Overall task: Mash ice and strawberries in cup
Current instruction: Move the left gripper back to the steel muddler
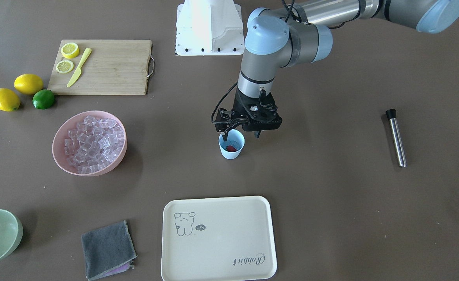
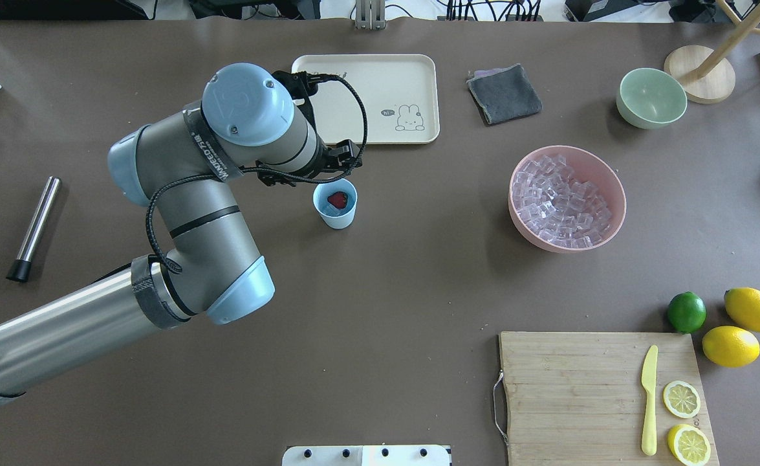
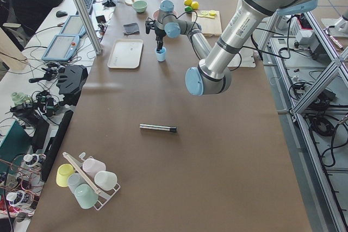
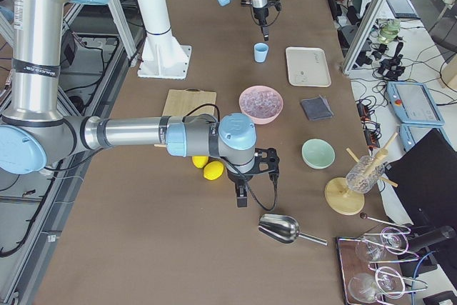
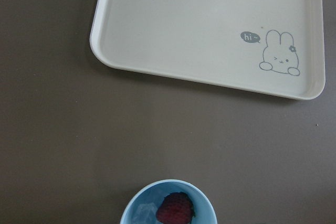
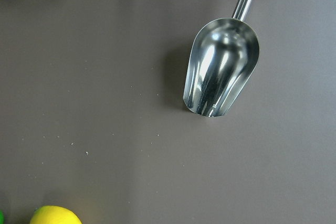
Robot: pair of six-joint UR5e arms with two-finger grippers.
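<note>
the left gripper point(image 1: 241, 135) is seen with its jaws apart and nothing between them, held just above the cup point(image 1: 231, 153). one finger appears over the rim and the other outside it. the cup is stood upright near the middle of the table point(image 1: 331, 195), between the tray point(image 1: 221, 238) and the robot's base. inside it one of the strawberries point(image 5: 175, 209) is lodged. beside it a pale, glassy lump is made out in the left wrist view; it is judged to be a single cube, though this cannot be told for sure. the bulk of the ice point(image 1: 92, 140) is heaped in the pink bowl point(image 1: 96, 171), well apart from the cup. the metal muddler point(image 1: 395, 137) is laid flat, far off to the side, untouched. the right gripper point(image 4: 241, 194) is hung near a steel scoop point(image 6: 220, 72); whether its jaws are apart or together cannot be told. the berry is judged loaded; more ice, perhaps, and all of the mashing are left to be done.
</note>
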